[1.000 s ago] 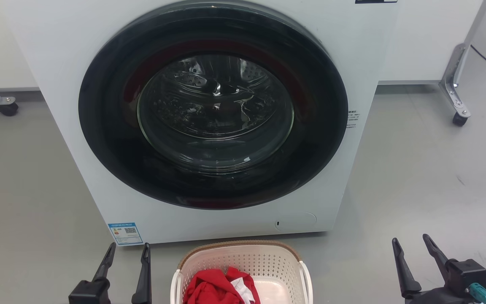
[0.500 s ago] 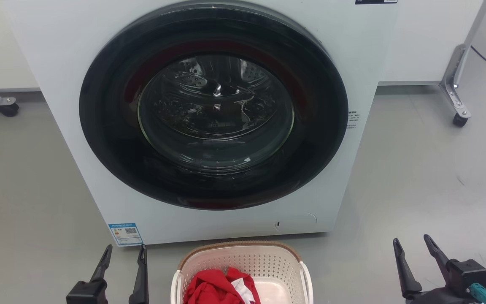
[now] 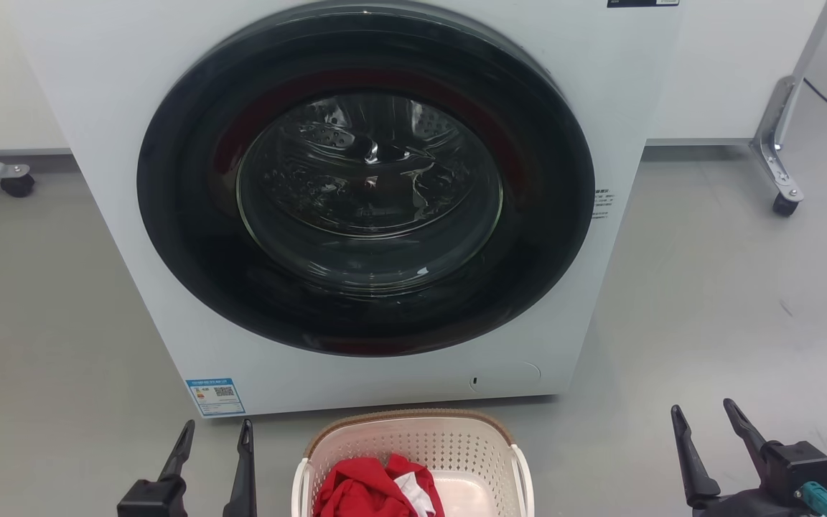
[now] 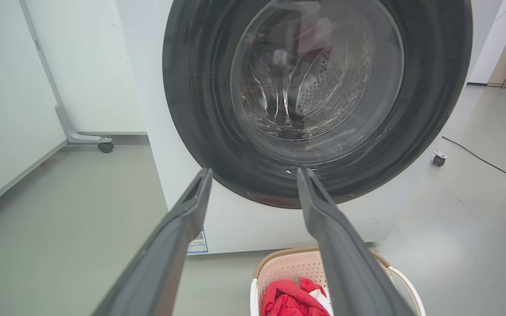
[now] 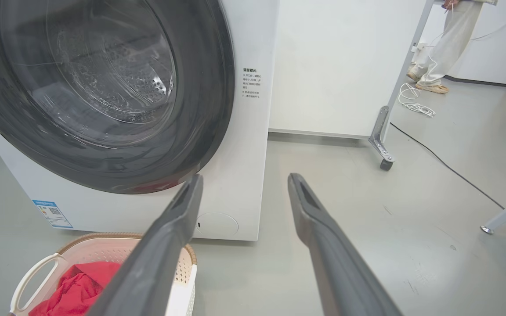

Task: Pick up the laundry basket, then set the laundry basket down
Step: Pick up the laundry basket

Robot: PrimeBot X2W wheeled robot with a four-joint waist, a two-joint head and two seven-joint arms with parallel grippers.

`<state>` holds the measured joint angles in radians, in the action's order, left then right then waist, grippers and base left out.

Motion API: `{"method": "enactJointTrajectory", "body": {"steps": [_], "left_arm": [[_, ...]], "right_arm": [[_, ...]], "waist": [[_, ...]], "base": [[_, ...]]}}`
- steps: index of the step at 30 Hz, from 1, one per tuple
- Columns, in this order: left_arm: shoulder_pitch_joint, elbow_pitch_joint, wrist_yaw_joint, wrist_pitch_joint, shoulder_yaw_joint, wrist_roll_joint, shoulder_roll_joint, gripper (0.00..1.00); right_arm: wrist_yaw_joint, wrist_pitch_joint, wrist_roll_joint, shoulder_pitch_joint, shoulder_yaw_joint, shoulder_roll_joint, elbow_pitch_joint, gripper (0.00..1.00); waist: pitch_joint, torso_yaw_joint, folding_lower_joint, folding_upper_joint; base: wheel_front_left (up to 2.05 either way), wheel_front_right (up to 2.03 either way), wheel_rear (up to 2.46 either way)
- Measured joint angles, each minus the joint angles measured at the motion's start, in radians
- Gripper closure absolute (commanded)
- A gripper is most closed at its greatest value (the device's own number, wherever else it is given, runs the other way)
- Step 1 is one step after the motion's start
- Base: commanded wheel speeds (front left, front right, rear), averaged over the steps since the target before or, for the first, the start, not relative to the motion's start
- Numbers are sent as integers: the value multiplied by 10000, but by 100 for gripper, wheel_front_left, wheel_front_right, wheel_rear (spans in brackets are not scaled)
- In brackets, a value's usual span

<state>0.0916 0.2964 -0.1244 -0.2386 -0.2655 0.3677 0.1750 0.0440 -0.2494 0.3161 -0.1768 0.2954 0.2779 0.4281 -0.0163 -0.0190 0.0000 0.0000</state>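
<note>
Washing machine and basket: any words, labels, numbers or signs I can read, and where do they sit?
Nothing can be quoted; every text is too small or blurred.
Blue label, lower left of the washing machine front: QR code and print, too small.
Print block, front's right edge: small dark characters, unreadable.
Dark strip, top right of front: cut off by the frame edge.
Laundry basket: no text seen.
</note>
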Motion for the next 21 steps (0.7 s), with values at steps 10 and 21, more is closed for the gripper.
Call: {"method": "enactJointTrajectory", "body": {"steps": [10,21], "left_arm": [[-170,-372,0,130,19,-44,-29,0],[523,-748,0,293,31,-102,-44,0]], "right_arm": [[0,0,-13,26,-23,-52,-318,0],[12,-2,-17,-593,-100,-146,-445,0]], "waist": [[552,-5,0,0],[1958,-84,1,1]], "base": [[0,0,0],[0,0,0]]}}
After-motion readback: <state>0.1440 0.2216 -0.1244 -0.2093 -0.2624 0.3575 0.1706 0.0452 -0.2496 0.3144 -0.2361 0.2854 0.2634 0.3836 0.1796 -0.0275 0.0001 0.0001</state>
